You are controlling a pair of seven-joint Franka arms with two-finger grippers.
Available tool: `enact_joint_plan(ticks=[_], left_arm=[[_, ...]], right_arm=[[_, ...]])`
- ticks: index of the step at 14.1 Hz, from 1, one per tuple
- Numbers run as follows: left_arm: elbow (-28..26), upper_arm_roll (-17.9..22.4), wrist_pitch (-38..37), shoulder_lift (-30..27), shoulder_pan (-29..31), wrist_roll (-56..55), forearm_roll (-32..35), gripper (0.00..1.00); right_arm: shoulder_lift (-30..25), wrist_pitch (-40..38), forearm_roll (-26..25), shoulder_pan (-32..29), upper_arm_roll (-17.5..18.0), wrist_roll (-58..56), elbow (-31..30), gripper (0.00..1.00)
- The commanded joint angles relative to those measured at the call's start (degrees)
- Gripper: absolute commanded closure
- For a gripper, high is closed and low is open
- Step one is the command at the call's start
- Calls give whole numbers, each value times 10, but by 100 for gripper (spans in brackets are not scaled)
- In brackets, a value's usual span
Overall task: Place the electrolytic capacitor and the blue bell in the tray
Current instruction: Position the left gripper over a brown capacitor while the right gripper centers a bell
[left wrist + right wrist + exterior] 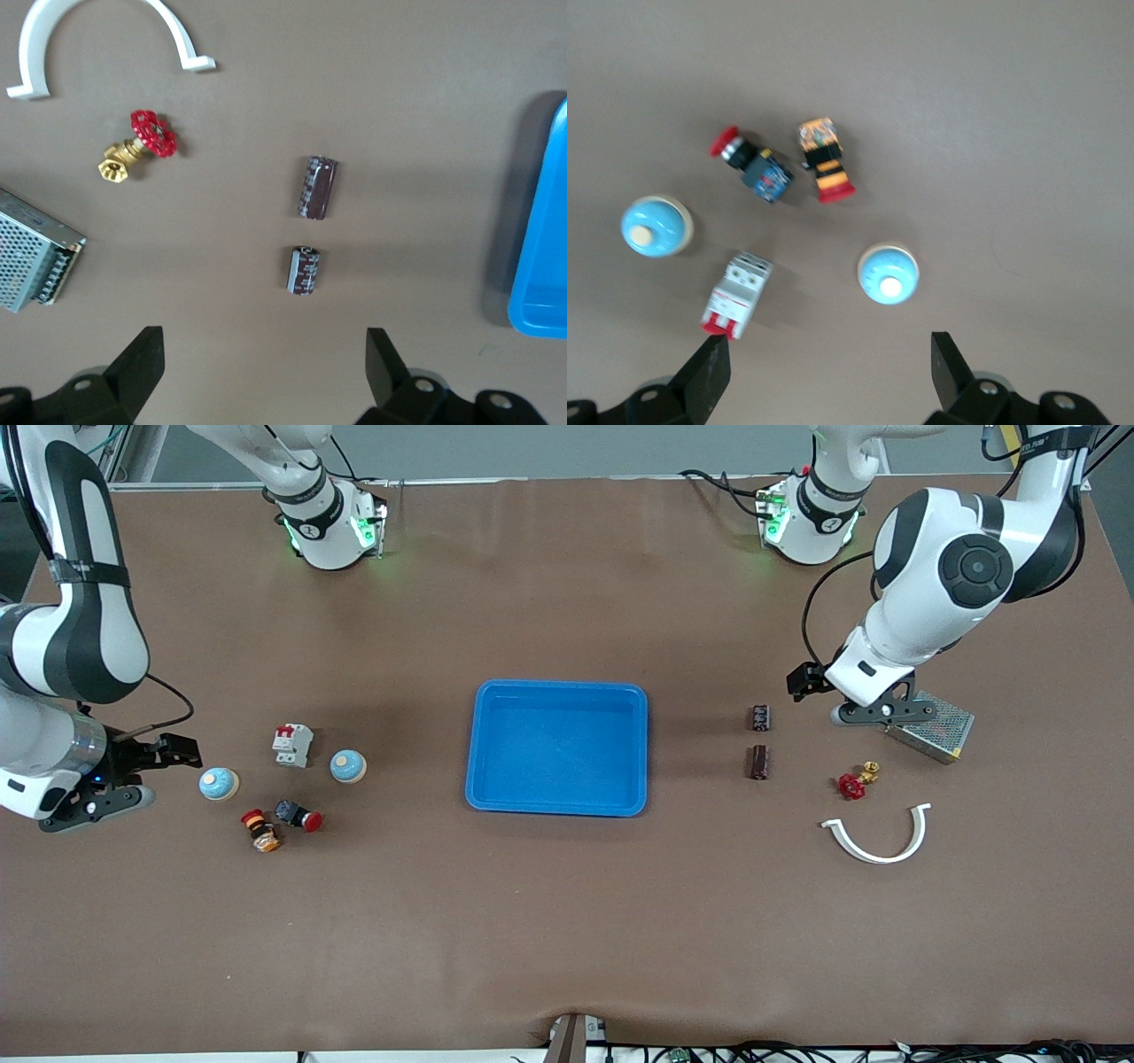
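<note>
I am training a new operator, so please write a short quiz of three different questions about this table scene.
1. True or false: the tray already holds a capacitor.
2. How many blue bells are on the table?
3. Which gripper is nearer the two capacitors: A) left gripper, B) right gripper?

Key
1. False. The tray is empty; both capacitors lie on the table toward the left arm's end.
2. Two, toward the right arm's end.
3. A. The left gripper is open by them; the right gripper, also open, is by the bells.
</note>
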Motion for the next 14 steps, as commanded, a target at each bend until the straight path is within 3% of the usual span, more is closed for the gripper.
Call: enact_joint_plan(ticks=[1,5,14], left_arm=[[-59,-6,38,-31,8,33,-20,0],[-128,-7,123,-32,4,41,-25,0],[-211,-33,270,5,0,41,-42,0]], right_arm=[[-19,55,-46,-17,8,-24,-60,0],[-17,85,-48,-45,8,-42,-95,0],[-8,206,-45,-73,9,-70,-157,0]])
